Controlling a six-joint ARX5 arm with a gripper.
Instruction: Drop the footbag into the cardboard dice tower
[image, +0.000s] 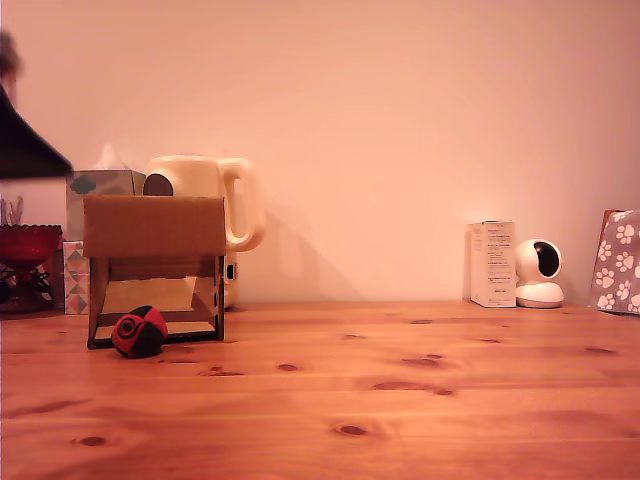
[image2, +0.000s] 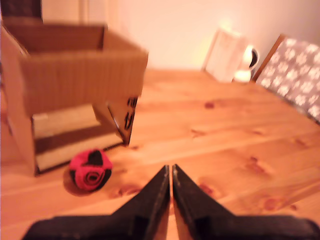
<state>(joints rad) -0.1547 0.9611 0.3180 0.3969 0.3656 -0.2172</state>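
While fingers (image2: 171, 172) meet, the footbag (image: 139, 331) (soft, round) fronts corrugated tower (image: 155, 268).

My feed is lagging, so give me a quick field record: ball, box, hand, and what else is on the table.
ball: footbag on the table, at the box's open lower front
box: cardboard tower, upright, top open
hand: hand shut, empty, above the table, apart from the ball
behind box: cream jug, tissue box

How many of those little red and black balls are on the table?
1. The footbag lies on the wooden table, right at the open lower front of the cardboard dice tower. Others could be hidden inside or behind it.
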